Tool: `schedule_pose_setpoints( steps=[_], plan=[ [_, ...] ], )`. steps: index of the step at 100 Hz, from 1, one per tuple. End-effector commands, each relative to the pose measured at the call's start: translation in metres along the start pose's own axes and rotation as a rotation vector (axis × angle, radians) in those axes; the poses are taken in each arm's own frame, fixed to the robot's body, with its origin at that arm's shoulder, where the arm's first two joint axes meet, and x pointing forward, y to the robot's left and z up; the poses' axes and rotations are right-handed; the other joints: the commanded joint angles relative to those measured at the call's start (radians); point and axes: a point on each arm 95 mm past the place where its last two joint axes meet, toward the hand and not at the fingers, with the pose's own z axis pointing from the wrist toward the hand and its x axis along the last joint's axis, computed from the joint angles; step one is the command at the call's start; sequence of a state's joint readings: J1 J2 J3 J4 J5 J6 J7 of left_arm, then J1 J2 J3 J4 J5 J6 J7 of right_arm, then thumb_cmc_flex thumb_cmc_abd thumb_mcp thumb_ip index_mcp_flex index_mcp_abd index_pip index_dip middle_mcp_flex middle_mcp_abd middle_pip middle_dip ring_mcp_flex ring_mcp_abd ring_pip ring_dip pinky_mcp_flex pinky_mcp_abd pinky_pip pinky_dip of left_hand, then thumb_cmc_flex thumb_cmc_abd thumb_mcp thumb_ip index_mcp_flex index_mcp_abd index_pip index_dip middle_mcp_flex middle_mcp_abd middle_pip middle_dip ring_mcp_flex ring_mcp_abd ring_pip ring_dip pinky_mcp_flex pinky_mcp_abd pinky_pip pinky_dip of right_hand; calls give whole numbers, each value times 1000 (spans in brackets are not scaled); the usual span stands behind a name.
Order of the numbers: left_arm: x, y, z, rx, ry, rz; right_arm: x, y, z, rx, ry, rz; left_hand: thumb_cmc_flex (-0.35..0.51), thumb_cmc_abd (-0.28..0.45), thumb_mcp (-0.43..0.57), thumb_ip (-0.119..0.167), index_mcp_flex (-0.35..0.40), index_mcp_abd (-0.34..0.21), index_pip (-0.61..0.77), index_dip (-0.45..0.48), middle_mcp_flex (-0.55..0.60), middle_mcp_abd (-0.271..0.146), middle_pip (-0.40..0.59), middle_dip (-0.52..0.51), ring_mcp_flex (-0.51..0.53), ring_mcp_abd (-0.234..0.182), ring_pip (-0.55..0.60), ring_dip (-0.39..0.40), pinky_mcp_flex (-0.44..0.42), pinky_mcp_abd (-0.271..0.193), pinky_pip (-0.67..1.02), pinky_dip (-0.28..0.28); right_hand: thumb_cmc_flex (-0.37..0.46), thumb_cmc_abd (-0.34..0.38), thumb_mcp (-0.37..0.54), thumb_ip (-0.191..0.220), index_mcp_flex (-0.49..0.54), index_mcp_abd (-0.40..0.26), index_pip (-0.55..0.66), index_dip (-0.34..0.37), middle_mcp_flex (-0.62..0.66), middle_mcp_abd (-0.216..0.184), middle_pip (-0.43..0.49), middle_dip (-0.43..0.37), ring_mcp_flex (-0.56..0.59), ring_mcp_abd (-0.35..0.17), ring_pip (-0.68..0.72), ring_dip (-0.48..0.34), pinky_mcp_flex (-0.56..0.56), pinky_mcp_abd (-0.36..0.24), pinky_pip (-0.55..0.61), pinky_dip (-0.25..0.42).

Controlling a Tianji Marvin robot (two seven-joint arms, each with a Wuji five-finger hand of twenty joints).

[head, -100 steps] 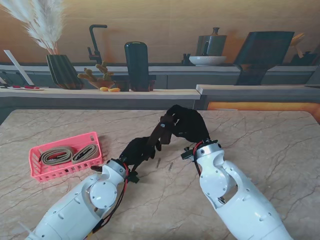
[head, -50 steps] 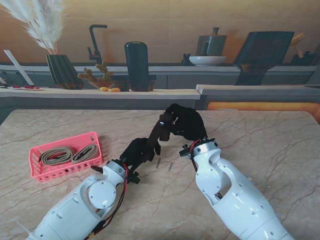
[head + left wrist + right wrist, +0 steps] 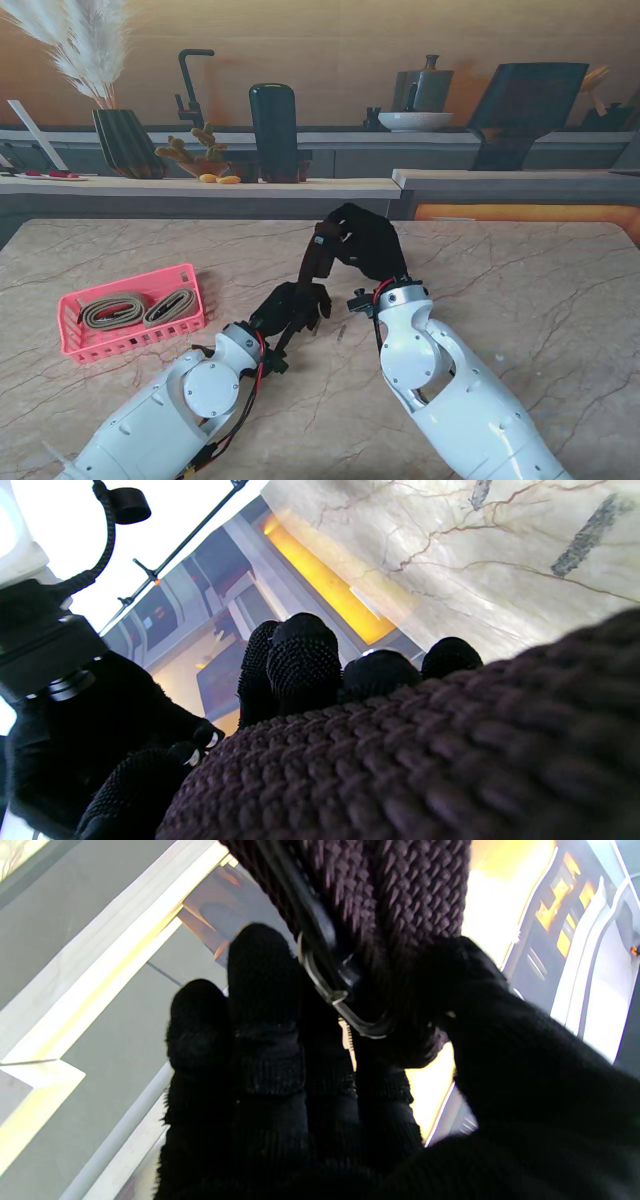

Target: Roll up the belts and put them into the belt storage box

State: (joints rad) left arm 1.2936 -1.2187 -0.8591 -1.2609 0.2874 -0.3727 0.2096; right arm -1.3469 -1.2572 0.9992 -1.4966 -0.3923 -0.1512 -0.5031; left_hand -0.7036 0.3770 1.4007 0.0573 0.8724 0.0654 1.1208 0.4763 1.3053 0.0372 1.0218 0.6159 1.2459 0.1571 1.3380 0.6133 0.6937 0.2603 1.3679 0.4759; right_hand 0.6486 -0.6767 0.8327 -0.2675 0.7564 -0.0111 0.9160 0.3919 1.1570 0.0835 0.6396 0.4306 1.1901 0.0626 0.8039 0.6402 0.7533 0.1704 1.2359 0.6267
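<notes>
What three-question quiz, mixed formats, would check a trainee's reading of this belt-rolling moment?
1. True or false: the pink basket already holds two rolled tan belts.
2. Multiple choice: the dark brown woven belt is held by A) the left robot hand only, B) the right robot hand only, C) both.
3. Fill in: in the right wrist view, a metal ____ shows at the belt end.

Key: 1 true. 2 C, it spans between both, raised above the marble table. 3 buckle.
</notes>
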Motion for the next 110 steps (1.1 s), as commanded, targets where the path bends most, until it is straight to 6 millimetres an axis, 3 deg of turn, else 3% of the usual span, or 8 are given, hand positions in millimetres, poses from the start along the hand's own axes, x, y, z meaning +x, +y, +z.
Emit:
schedule_pose_setpoints(
  steps=[1,11,19,30,40,56,77,110],
  plan=[
    [-2,4,0,-10,-22,-9,9,-4,-2,0,16,27,-175,321,157,-20,-16,32,-41,33,-4,34,-23,-1,25,-1,-28,-12,-26,5,9,-2,137,124,105,40,42,-389,172,54,2,-85,9,-13,-17,-40,-16,-6,14,-56,-10,-2],
    [-4,4,0,-14,-54,-2,10,-6,-5,10,18,51,-187,321,149,30,-62,77,-163,87,-76,69,-105,-23,-52,40,-128,-5,-98,32,-55,11,136,124,105,40,42,-392,172,55,3,-88,8,-13,-16,-43,-18,-7,16,-62,-12,-3],
    [-5,3,0,-5,-73,1,11,-7,-7,19,17,66,-230,321,154,39,-151,93,-299,70,-189,99,-222,-57,-176,76,-262,-9,-192,58,-148,15,137,122,106,41,43,-390,172,55,5,-86,7,-12,-15,-42,-18,-6,16,-62,-15,-2],
    [-6,1,-2,10,-86,5,11,-8,-9,27,20,68,-284,321,160,47,-359,109,-572,-9,-462,136,-478,-146,-393,101,-523,-27,-315,88,-275,23,138,121,108,41,46,-388,172,55,7,-84,6,-11,-14,-40,-19,-6,17,-59,-16,-2],
    [-6,-2,-4,11,-95,8,11,-9,-11,31,22,73,-310,321,161,49,-512,107,-738,-75,-692,155,-638,-231,-582,120,-740,-78,-399,103,-374,6,138,120,109,41,48,-386,171,55,7,-81,5,-10,-14,-38,-19,-5,17,-59,-17,-1],
    [-5,-4,-6,28,-92,-17,10,-10,-11,37,21,74,-315,321,169,70,-669,99,-855,-151,-939,182,-741,-318,-773,125,-920,-149,-482,113,-494,-32,139,119,111,41,48,-384,170,55,8,-79,4,-9,-13,-37,-19,-3,18,-54,-18,2],
    [-3,-6,-9,24,-56,-51,9,-15,-11,47,5,77,-312,321,169,124,-722,95,-961,-265,-1074,211,-776,-377,-881,101,-1018,-214,-521,106,-606,-56,139,119,113,41,49,-380,169,55,9,-78,4,-7,-13,-35,-19,-1,18,-53,-19,5],
    [3,-1,-10,11,4,-90,5,-27,-8,64,-46,111,-242,321,169,121,-715,48,-840,-191,-1027,155,-748,-363,-856,19,-1040,-228,-518,63,-645,-40,139,118,114,40,51,-376,169,56,8,-76,4,-7,-12,-35,-18,1,19,-51,-19,7]
  ],
)
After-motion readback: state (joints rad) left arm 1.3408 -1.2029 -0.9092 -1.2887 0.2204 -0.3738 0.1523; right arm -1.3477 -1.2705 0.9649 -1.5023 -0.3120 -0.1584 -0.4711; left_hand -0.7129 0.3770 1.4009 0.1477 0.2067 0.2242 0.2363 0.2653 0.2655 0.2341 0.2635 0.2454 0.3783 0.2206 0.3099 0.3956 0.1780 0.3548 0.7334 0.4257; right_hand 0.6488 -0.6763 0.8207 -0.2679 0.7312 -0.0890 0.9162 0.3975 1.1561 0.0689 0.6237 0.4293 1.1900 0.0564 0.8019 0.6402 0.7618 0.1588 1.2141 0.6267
